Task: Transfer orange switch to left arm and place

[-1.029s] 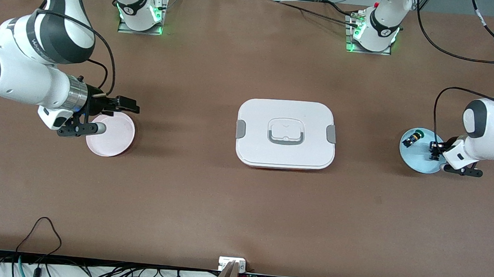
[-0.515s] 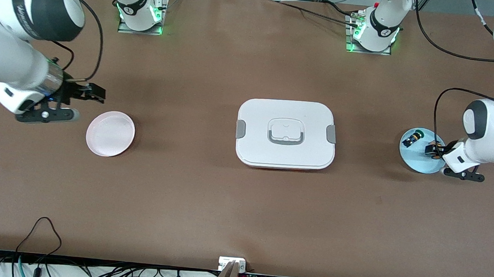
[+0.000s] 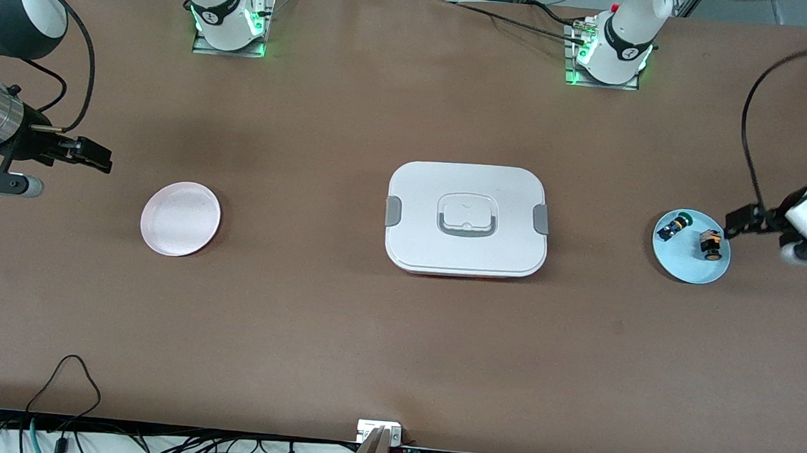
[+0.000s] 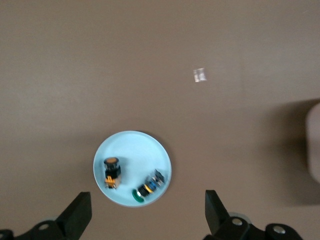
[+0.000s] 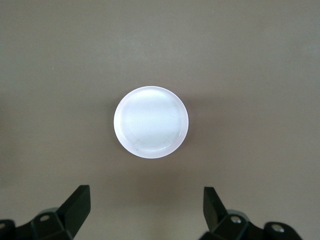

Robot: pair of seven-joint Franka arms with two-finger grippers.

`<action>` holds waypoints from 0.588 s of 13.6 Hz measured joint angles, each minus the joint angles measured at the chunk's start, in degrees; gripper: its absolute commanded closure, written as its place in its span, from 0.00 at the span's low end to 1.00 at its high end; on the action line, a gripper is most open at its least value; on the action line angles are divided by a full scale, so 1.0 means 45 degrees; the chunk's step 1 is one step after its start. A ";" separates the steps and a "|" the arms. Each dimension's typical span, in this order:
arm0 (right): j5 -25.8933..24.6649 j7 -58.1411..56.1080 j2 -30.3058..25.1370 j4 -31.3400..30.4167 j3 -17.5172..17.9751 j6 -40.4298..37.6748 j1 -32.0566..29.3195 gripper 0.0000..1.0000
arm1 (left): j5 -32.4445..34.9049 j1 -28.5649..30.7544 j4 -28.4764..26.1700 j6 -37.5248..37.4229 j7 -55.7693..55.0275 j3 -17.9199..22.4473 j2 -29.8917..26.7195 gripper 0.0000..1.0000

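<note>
Orange switch (image 3: 710, 245) lies on blue plate (image 3: 684, 271) near table (image 3: 395, 340) edge at left arm's end, just beside green-capped switch (image 3: 674, 226). Left claw (image 3: 750, 221) hangs over table just off that plate, fingers spread wide, nothing between them. Box (image 3: 466, 220) sits mid-table, lid on. Pink plate (image 3: 180, 219) lies bare toward right arm's end. Right claw (image 3: 85, 154) hangs over the table by that end's edge, fingers apart, holding nothing.

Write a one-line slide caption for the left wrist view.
Open left gripper above the blue plate holding the orange switch and a green-capped switch lying apart.
</note>
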 measured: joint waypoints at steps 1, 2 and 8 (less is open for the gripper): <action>0.0000 0.0228 -0.0063 0.0047 0.0038 -0.0055 0.0044 0.00 | -0.0058 -0.0170 0.0148 -0.0734 -0.0359 0.0005 -0.0577 0.00; 0.0000 0.0299 -0.0173 0.0099 0.0050 -0.0118 0.0063 0.00 | -0.0079 -0.0373 0.0266 -0.1344 -0.0753 0.0002 -0.1082 0.00; -0.0030 -0.0626 -0.1238 -0.0441 -0.0082 -0.0737 -0.0571 0.00 | -0.0098 -0.0765 0.0404 -0.2006 -0.1330 0.0020 -0.1564 0.00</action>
